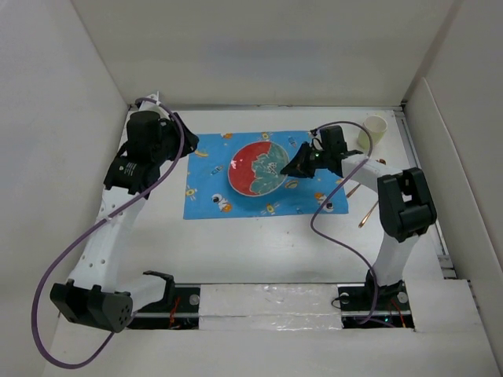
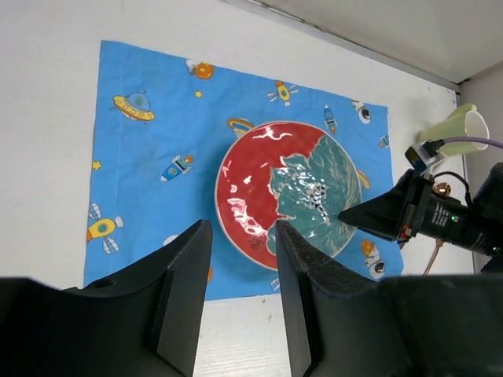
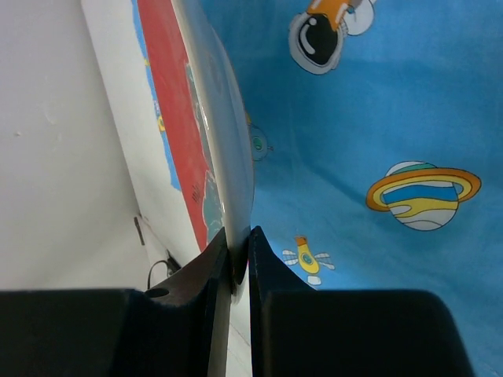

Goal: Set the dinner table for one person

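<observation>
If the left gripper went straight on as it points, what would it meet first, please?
Probably the plate, at its near red rim; depth is unclear, so perhaps the placemat first.

The table (image 1: 236,251) is plain white and matt. The placemat (image 1: 206,184) looks like printed cloth, soft and dull. The plate (image 1: 247,169) is glossy, a smooth red and teal glaze with bright glints. At 3 o'clock from the placemat, the cutlery (image 1: 368,214) has a coppery metal sheen. At 2 o'clock, the cup (image 1: 374,129) is pale and matt; whether it is plastic or paper is unclear. The left gripper (image 2: 240,236) and right gripper (image 3: 238,239) look like matt black plastic. At 6 o'clock, silvery tape (image 1: 267,302) shines, wrinkled.
</observation>
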You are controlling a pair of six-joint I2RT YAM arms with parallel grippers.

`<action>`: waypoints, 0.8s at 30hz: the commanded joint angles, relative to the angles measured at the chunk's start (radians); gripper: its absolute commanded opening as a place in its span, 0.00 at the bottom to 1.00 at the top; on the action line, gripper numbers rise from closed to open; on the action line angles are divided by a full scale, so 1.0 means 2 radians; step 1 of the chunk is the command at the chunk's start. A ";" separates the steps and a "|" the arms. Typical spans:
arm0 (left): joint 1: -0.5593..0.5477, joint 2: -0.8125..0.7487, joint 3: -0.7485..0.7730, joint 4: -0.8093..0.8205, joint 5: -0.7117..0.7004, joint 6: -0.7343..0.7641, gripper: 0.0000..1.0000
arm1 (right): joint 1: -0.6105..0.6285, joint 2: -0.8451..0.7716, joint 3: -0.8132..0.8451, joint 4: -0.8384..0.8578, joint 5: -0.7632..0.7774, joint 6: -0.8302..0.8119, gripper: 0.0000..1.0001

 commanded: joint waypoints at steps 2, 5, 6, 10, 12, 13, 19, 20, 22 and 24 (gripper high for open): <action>-0.003 -0.010 -0.015 0.031 -0.002 0.009 0.36 | -0.006 0.012 0.025 0.075 -0.062 0.007 0.00; -0.003 -0.009 -0.026 0.039 -0.001 0.010 0.36 | -0.006 0.032 0.029 0.056 -0.046 -0.008 0.00; -0.003 -0.008 -0.029 0.041 -0.001 0.009 0.36 | -0.006 0.037 0.032 0.030 -0.034 -0.013 0.04; -0.003 -0.007 -0.040 0.047 0.003 0.010 0.35 | -0.006 0.043 0.036 -0.015 0.003 -0.046 0.32; -0.003 -0.010 -0.044 0.050 0.006 0.010 0.35 | -0.010 0.042 0.042 -0.048 0.030 -0.061 0.45; -0.003 -0.010 -0.049 0.051 0.007 0.010 0.35 | -0.010 0.041 0.048 -0.064 0.042 -0.081 0.50; -0.003 -0.011 -0.065 0.055 0.006 0.020 0.31 | -0.022 0.004 0.101 -0.166 0.139 -0.150 0.63; -0.003 -0.011 -0.066 0.055 0.003 0.026 0.22 | -0.029 -0.004 0.106 -0.178 0.155 -0.154 0.63; -0.003 -0.012 -0.070 0.055 0.004 0.034 0.07 | -0.057 -0.025 0.125 -0.191 0.170 -0.167 0.43; -0.003 -0.010 -0.076 0.060 0.022 0.049 0.00 | -0.078 -0.038 0.138 -0.201 0.212 -0.174 0.00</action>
